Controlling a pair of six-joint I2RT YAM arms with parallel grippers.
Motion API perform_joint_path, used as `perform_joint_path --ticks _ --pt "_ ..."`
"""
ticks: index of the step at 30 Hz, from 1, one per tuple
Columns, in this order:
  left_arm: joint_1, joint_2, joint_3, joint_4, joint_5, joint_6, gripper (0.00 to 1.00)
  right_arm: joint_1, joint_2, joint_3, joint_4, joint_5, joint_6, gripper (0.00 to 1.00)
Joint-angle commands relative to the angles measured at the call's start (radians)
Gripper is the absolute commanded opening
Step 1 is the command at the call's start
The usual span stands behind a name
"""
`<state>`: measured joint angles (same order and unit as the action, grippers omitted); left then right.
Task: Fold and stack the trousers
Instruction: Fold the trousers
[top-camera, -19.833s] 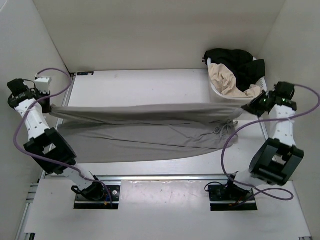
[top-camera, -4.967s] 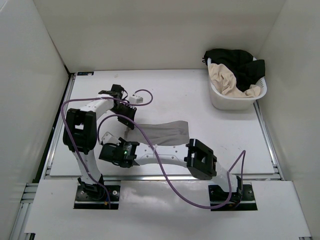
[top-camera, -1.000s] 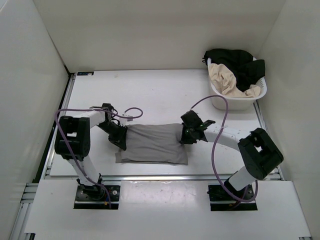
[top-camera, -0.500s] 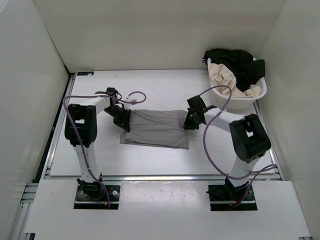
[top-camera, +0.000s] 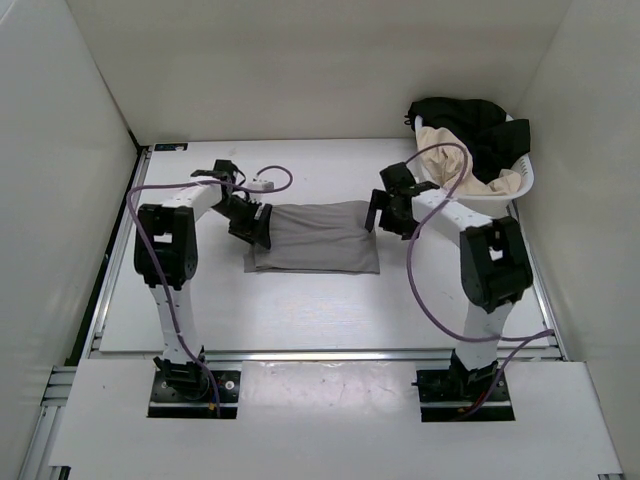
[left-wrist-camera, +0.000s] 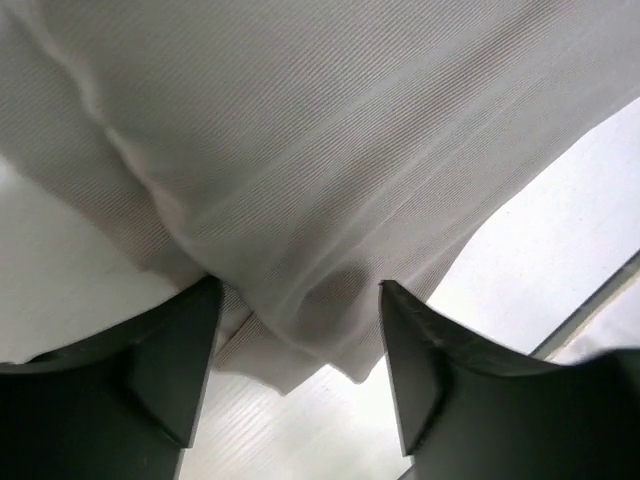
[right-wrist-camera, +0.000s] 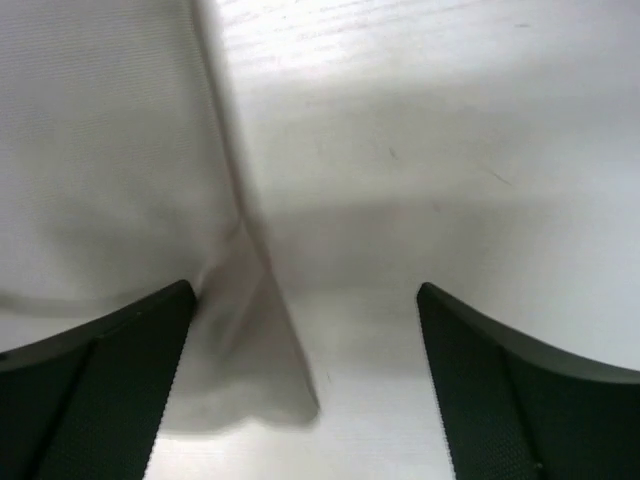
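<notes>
Trousers (top-camera: 315, 238) folded to flat grey pad on surface (top-camera: 330, 300), left jaws open astride its left edge, right jaws open at its right corner; soft, thin, limp cloth, judged best pinched through all layers at edge folds.

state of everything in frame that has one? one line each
trousers: folded into a compact rectangle, flat on the table
left gripper: open, fingers either side of the trousers' left edge, not clamped
right gripper: open, at the trousers' right edge, a cloth corner loose between the fingers
basket: upright in the far right corner, heaped with clothes
</notes>
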<state>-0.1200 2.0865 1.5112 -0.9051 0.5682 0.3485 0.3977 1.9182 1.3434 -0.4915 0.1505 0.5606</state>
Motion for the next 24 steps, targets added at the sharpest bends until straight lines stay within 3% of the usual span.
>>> perform_joint_path --ticks 1,4,9,16,24 --pt "0.003 -0.115 0.073 0.012 -0.053 -0.029 0.8 0.042 -0.206 0.031 -0.12 0.156 -0.04 0.99" --pt "0.003 -0.25 0.128 0.012 -0.137 -0.062 1.0 0.067 -0.324 0.088 -0.316 0.225 -0.03 0.99" --pt "0.034 -0.445 0.103 -0.032 -0.251 -0.112 1.0 0.067 -0.523 0.077 -0.525 0.256 0.015 0.99" --pt "0.215 -0.732 -0.216 -0.018 -0.523 -0.148 1.0 0.055 -0.752 0.022 -0.806 0.359 0.166 0.99" --pt "0.405 -0.931 -0.514 0.034 -0.587 -0.102 1.0 0.055 -0.982 -0.007 -0.933 0.379 0.246 0.99"
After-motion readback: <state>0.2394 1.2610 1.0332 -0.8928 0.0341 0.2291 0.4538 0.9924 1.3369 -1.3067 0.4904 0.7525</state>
